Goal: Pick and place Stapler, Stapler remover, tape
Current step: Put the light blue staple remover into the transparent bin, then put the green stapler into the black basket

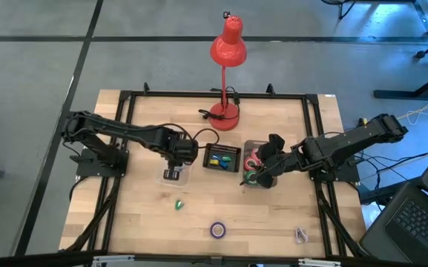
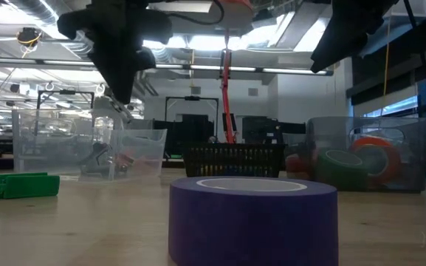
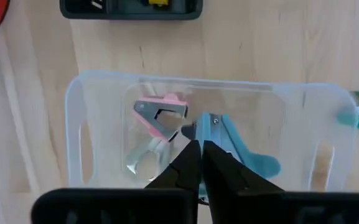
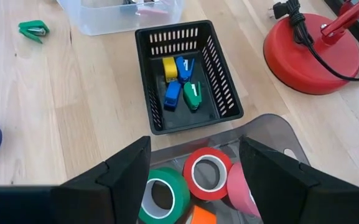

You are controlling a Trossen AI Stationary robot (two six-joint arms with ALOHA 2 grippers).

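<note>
We hold our left gripper [image 1: 173, 172] over the clear bin [image 3: 79, 143], its fingers [image 3: 188, 163] pressed together with nothing between them. In that bin lie two staple removers, a pink one [image 3: 160, 118] and a blue one [image 3: 241, 146], just below the fingertips. Our right gripper [image 1: 260, 176] hangs over the grey bin [image 4: 272, 127] with its jaws apart and empty; below it sit a green roll [image 4: 162, 196], a red roll [image 4: 207, 174] and a pink roll [image 4: 238, 186]. The black basket [image 4: 226, 81] between the two bins holds small staplers in yellow, blue and green.

Still loose on the table, all toward the near edge, are a green stapler [image 1: 179, 204], the purple tape [image 1: 218, 229] and a small remover [image 1: 300, 235].

The green stapler lies just in front of our left gripper, closer to it than to the right one, so we judge the left arm the natural one for it; the jaws must open first. Its long axis we cannot read from above; in the right wrist view it [image 4: 33, 29] looks set slightly skew to the table boards. The purple tape lies flat, hole up, roughly midway between the arms, a little nearer the right. The small remover sits well to the right, so that falls to our right arm
</note>
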